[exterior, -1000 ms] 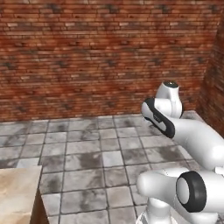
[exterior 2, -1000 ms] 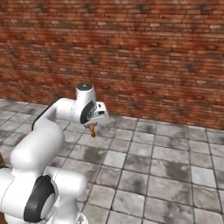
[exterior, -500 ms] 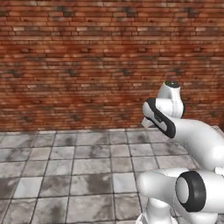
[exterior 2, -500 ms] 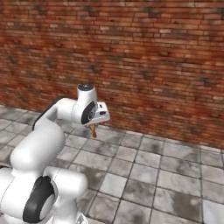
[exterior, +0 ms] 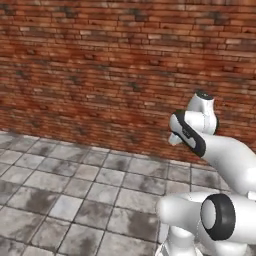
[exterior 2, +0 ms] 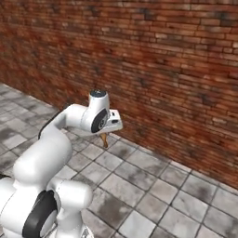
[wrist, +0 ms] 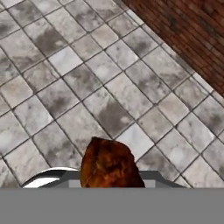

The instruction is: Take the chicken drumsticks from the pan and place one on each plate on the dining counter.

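brick wall (exterior: 100,75) and grey tiled floor (wrist: 65,65) ahead, no plates around; the hand (exterior 2: 105,139) pinches a chicken drumstick (wrist: 109,165), hanging over the floor. one drumstick is out of the pan, and by the look of it every placement remains.

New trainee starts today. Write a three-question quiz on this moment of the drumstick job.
1. True or false: the end effector holds a chicken drumstick.
2. What lies below the drumstick in the hand view? A) grey tiled floor B) a plate C) the pan
3. Fill in: the wall ahead of the arm is made of red ____.

Key: 1 true; 2 A, the tiled floor; 3 brick.
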